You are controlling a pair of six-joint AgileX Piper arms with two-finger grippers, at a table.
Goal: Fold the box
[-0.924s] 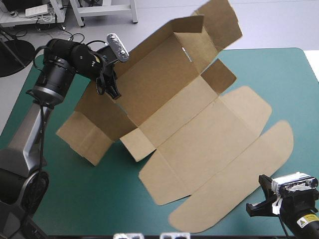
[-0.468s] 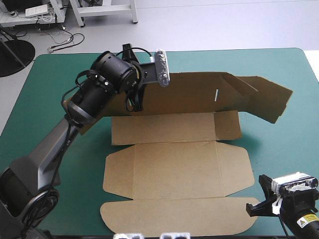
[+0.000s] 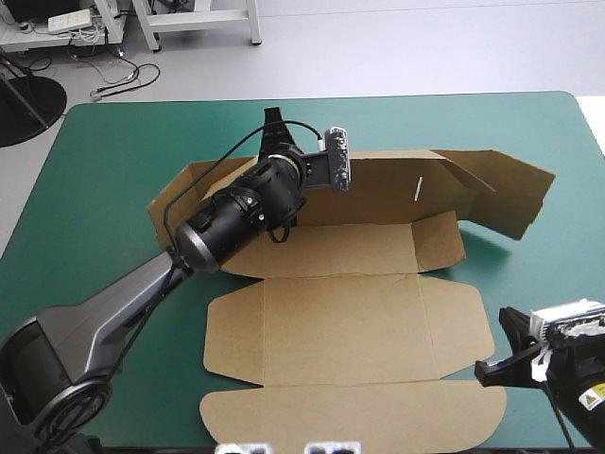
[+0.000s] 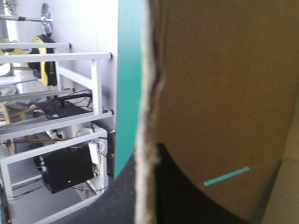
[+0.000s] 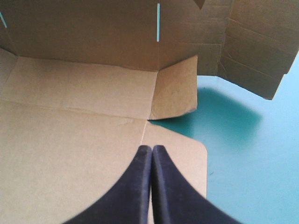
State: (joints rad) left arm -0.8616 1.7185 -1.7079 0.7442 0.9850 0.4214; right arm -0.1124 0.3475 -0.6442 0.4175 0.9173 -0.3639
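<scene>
Teal-green cover spans the tabletop [image 3: 113,151], and the brown box [image 3: 345,322] lies across its middle, mostly a flat cut sheet. We judge the step in hand to be raising the first long wall. The far wall [image 3: 388,189] stands up along the far side of the base panel [image 3: 321,251]. The lid panel and its rounded flap lie flat toward the near edge.

The left gripper [image 4: 152,163] has that wall by its upper edge. In the left wrist view the board's raw edge runs between the jaws, which are all but closed on it, with one black finger against the board's face. The right gripper [image 5: 152,148] sits at the sheet's near right corner, its jaws closed to a point and gripping nothing.

Ahead of the right gripper, the small end flap [image 5: 175,88] at the right end of the base is tilted partly up. Beyond it, the far wall's right end juts past the base over the cover.

We think the next move calls for the right arm to come in and turn that jutting end inward along the base's short side, while the left arm steadies the wall. A thin slot [image 3: 416,187] in the wall probably takes a tab later.

As a container the box is not yet one. Only one wall is up, and nothing lies in it or on its panels.
</scene>
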